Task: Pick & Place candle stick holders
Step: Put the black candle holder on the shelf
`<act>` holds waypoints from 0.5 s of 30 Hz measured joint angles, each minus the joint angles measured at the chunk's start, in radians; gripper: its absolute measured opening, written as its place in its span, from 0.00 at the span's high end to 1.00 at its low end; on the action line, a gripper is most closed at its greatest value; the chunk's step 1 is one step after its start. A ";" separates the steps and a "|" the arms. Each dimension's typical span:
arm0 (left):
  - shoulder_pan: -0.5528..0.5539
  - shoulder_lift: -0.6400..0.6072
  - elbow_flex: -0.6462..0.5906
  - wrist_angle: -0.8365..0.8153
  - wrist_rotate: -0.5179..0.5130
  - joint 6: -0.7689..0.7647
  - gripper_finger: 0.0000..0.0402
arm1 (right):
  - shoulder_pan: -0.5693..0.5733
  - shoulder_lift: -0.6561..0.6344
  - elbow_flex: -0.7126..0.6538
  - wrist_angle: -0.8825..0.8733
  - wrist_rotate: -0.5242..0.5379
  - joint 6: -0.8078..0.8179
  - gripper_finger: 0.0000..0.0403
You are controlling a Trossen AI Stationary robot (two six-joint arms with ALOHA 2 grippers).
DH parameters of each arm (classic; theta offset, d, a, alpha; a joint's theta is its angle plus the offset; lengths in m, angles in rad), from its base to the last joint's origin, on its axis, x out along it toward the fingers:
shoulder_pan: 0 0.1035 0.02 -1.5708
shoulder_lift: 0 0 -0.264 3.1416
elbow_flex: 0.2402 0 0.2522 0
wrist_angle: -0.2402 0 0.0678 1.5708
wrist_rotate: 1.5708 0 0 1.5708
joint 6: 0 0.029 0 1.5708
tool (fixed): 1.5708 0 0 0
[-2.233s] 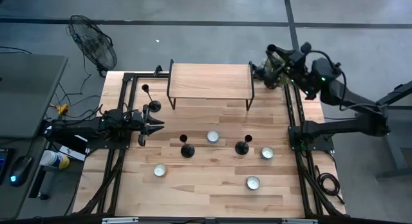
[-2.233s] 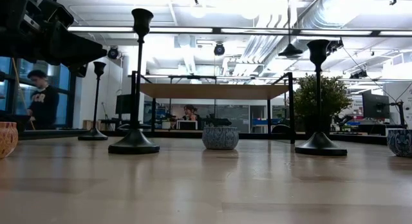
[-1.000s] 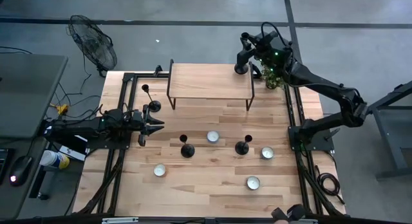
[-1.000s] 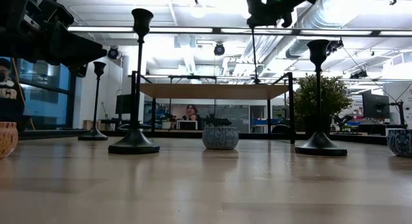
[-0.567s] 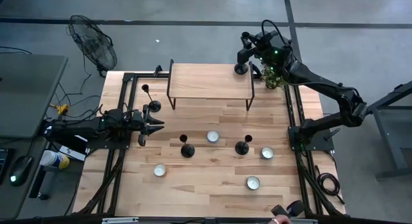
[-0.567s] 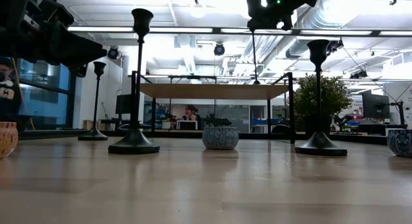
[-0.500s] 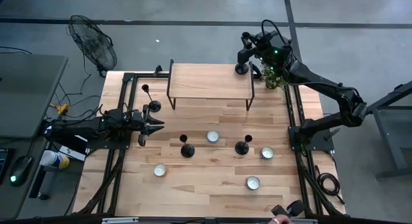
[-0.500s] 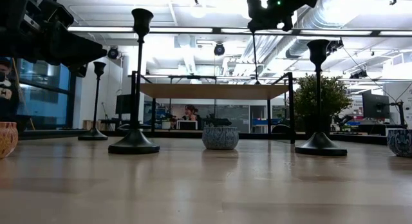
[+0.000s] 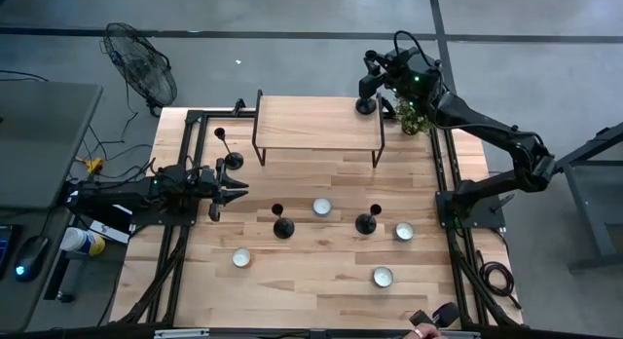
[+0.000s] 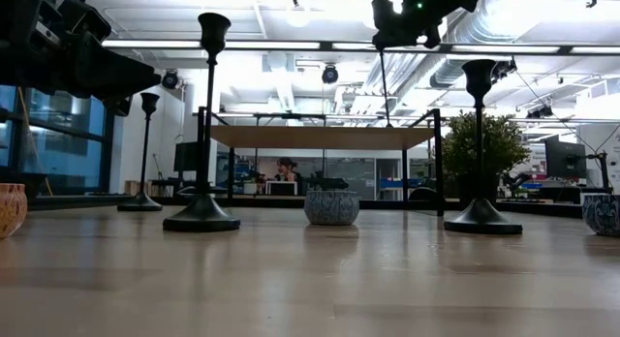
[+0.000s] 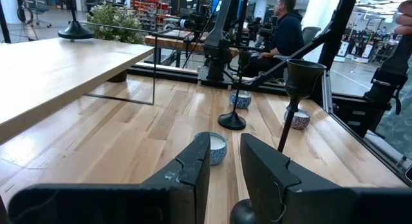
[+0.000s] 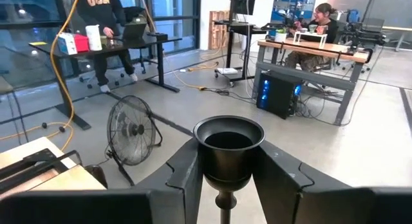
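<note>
My right gripper [image 9: 375, 71] is over the far right corner of the raised wooden shelf [image 9: 316, 122], shut on a black candlestick whose disc base [image 9: 365, 105] is at the shelf top. In the low view its thin stem [image 10: 383, 85] hangs straight under the gripper [image 10: 417, 13]. Three more black candlesticks stand on their disc bases on the table: far left [image 9: 231, 162], middle left [image 9: 282, 227] and middle right [image 9: 366, 223]. My left gripper [image 9: 238, 190] is open and empty near the table's left edge, level, pointing toward the table's right edge. My right gripper holds the candlestick at its top cup [image 12: 228, 147], pinched between the two fingers [image 12: 187, 166], one on each side. The gripper is at the stem's upper end. The candlestick stands upright, with its base [image 10: 386, 123] down at the shelf top.
Four white tealights lie on the table [image 9: 322, 207], [image 9: 404, 231], [image 9: 240, 258], [image 9: 383, 276]. A potted plant [image 9: 414, 115] stands at the far right corner by the shelf. A fan [image 9: 141, 61] stands beyond the far left corner. People sit in the room behind.
Two seconds ago my right gripper was beyond the table's far right corner; it has since gone toward the table's left to the shelf's far right corner with the candlestick. Over the last second it has kept nearly still, the candlestick upright.
</note>
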 joint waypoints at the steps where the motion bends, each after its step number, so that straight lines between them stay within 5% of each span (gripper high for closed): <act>1: 0.000 0.000 0.000 0.000 0.000 0.000 0.79 | -0.002 0.000 0.000 0.000 -0.008 0.000 0.72; 15: 0.000 0.000 0.000 0.000 0.000 0.000 0.79 | -0.029 0.007 0.000 -0.011 -0.055 0.000 0.72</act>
